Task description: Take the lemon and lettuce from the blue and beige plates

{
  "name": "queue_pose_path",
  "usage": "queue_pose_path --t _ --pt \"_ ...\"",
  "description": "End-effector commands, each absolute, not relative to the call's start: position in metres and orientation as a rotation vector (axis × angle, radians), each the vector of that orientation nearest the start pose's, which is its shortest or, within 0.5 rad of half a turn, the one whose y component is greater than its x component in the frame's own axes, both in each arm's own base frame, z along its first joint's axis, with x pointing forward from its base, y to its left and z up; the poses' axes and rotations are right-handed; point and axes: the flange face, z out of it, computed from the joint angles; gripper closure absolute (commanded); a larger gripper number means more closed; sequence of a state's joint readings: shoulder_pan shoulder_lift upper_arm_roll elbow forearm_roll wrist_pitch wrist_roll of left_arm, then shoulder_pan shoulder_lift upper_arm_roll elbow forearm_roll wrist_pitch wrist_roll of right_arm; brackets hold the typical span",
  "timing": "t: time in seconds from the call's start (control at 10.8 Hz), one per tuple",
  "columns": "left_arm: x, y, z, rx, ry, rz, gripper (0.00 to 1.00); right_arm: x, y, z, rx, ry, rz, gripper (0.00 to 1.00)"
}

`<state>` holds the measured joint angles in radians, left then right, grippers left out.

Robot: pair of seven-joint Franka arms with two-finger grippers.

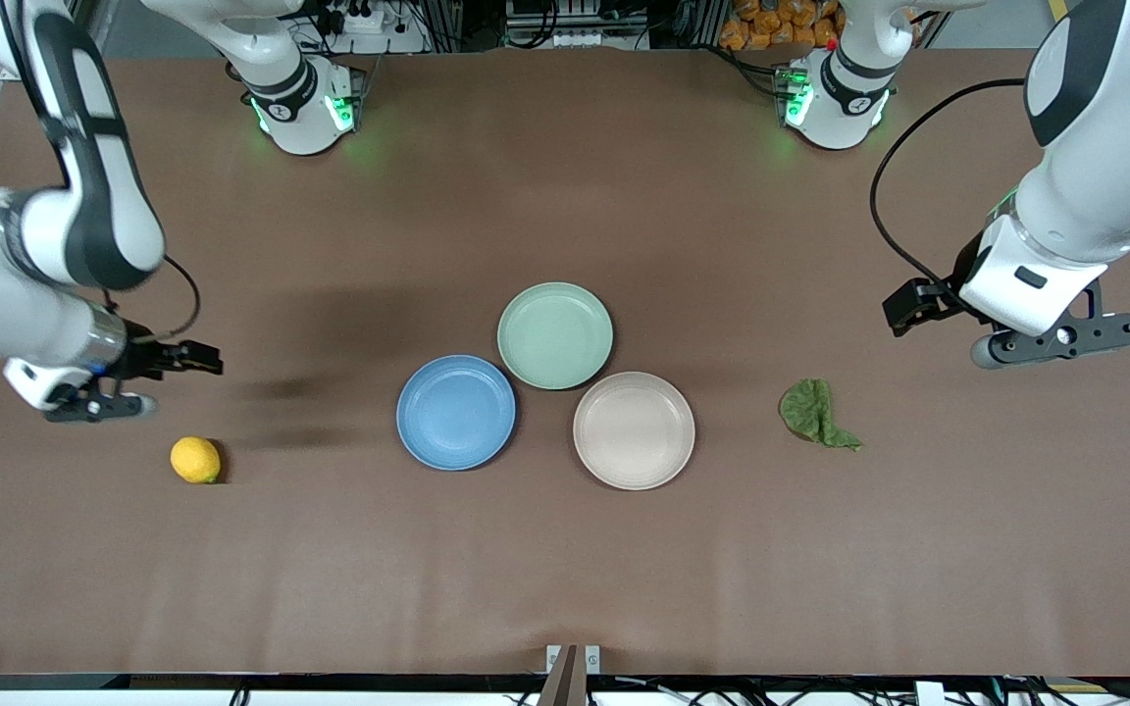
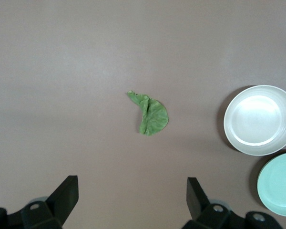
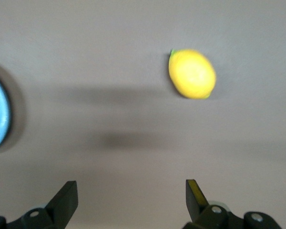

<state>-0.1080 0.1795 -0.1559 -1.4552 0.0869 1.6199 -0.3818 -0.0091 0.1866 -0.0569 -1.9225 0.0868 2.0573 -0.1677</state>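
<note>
the right gripper (image 1: pixel 94 397), fingers apart, hangs above bare table (image 1: pixel 565 569) by the lemon (image 1: pixel 196 460), then come the empty blue plate (image 1: pixel 456 412), beige plate (image 1: pixel 634 429) and lettuce (image 1: pixel 817 414) on the table, under the left gripper (image 1: pixel 1055 338), whose spread fingers (image 2: pixel 196 193) the wrist view shows.

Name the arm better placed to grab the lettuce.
Left. The left gripper, fingers open, hangs near the lettuce at its end of the table; the right gripper hangs near the lemon.
</note>
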Motion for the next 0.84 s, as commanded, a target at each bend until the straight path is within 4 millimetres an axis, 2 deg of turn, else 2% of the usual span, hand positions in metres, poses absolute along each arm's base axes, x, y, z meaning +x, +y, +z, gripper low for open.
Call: queue_pose_path --t 0.0,0.09,0.28,0.47,0.56,0.65,0.74 --pt "0.579 -0.131 0.604 -3.062 -0.127 -0.035 0.00 0.581 -0.032 0.456 -3.077 -0.112 -0.006 0.00" --pt "0.576 -0.122 0.608 -3.058 -0.150 -0.023 0.00 0.583 -0.030 0.488 -3.073 -0.127 0.031 0.00" --pt "0.566 -0.119 0.617 -3.052 -0.160 -0.010 0.00 0.586 -0.034 0.553 -3.083 -0.134 0.026 0.00" --pt "0.554 -0.109 0.630 -3.054 -0.185 -0.017 0.00 0.585 -0.036 0.581 -3.128 -0.161 -0.038 0.00" --pt "0.547 -0.106 0.628 -3.061 -0.196 -0.003 0.00 0.583 -0.035 0.590 -3.130 -0.161 -0.047 0.00" --pt "0.547 -0.106 0.628 -3.070 -0.201 -0.001 0.00 0.581 -0.034 0.607 -3.131 -0.163 -0.052 0.00" --pt "0.544 -0.095 0.630 -3.066 -0.228 -0.003 0.00 0.578 -0.034 0.619 -3.132 -0.163 -0.040 0.00"
